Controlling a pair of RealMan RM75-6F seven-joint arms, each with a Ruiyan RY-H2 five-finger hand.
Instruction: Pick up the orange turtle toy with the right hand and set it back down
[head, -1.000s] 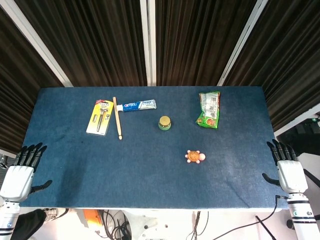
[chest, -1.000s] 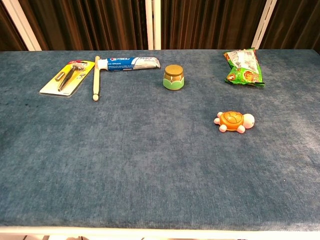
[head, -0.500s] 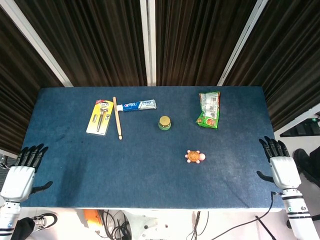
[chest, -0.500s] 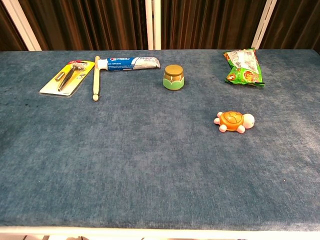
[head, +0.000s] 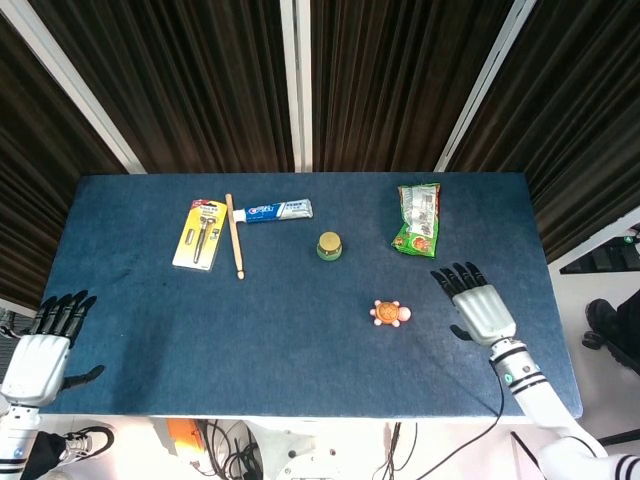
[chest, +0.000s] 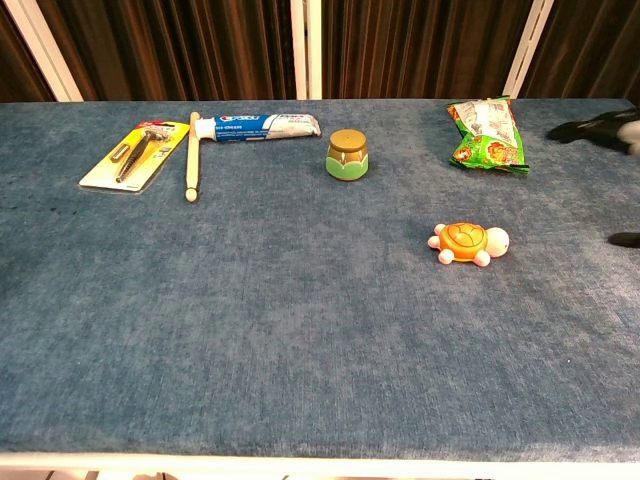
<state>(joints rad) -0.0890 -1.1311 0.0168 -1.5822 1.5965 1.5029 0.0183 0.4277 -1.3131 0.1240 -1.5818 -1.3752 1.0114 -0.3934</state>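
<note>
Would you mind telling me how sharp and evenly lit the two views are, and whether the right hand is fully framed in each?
Head view: evenly lit and sharp, soft shadows only; the right hand is fully framed, open, beside the orange turtle toy. Chest view: the table cloth and toy are crisp, but the right hand is cut off by the right edge, only dark fingertips showing, slightly blurred.

Count on blue cloth table (head: 150, 340):
- orange plastic turtle toy (head: 389, 313): 1
- white toothpaste tube (head: 274, 210): 1
- wooden drumstick (head: 234, 236): 1
- yellow-carded razor pack (head: 198, 235): 1
- green gold-lidded jar (head: 329, 246): 1
- green snack bag (head: 417, 219): 1
</note>
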